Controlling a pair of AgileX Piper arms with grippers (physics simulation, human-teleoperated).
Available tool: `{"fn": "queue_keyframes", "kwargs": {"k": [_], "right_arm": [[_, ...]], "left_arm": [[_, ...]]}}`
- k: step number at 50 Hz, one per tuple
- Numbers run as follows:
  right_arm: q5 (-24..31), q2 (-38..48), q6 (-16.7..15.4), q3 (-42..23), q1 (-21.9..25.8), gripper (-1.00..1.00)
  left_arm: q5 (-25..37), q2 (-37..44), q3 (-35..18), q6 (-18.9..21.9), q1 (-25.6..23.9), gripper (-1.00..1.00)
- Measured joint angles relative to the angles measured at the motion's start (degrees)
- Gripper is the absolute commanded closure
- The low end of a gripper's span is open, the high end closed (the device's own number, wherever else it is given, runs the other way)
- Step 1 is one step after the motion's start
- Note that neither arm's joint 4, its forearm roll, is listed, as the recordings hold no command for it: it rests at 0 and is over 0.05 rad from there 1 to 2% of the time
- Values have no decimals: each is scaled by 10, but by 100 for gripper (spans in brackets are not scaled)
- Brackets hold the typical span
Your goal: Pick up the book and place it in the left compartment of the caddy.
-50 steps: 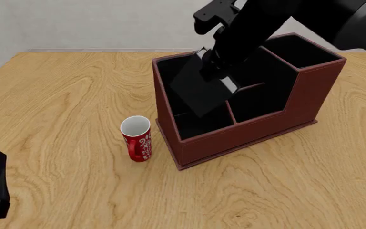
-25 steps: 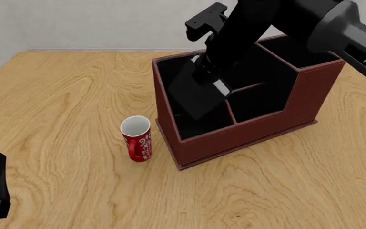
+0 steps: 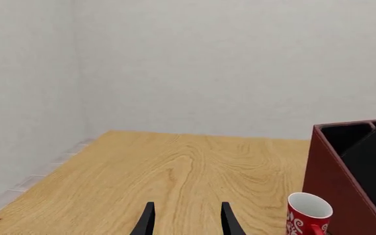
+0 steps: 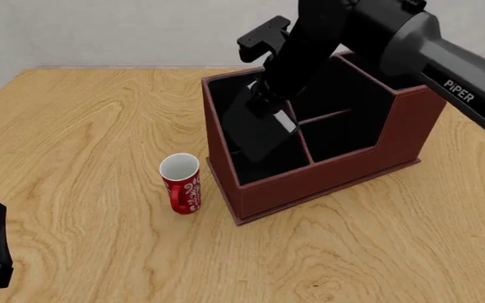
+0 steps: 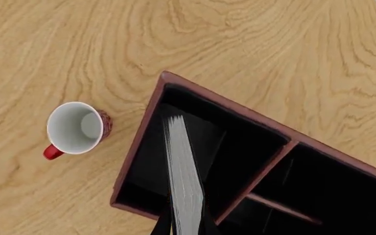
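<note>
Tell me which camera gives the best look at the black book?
The right wrist view: it looks straight down the book's white page edge, standing inside the caddy's left compartment. The front view shows its tilted black cover, partly behind the right arm. The left wrist view catches only a corner at the picture's edge.

I worked in a bare simulated room, more a test bench than any home or office. A pale wood-grain table (image 4: 83,126) filled nearly the whole front view, and plain grey-white walls (image 3: 227,63) met in a corner at the left of my left wrist view. Flat, rendered surfaces gave it away as a simulator. Only a desk-type caddy (image 4: 327,170) and a red-and-white mug (image 4: 181,183) near the middle of the frame lent it any office flavour.
</note>
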Motion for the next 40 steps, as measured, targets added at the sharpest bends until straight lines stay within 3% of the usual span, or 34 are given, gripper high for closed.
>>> {"fn": "queue_keyframes", "kwargs": {"k": [40], "right_arm": [[-1, 14, 29, 7, 5, 100]], "left_arm": [[-4, 0, 3, 0, 2, -100]]}}
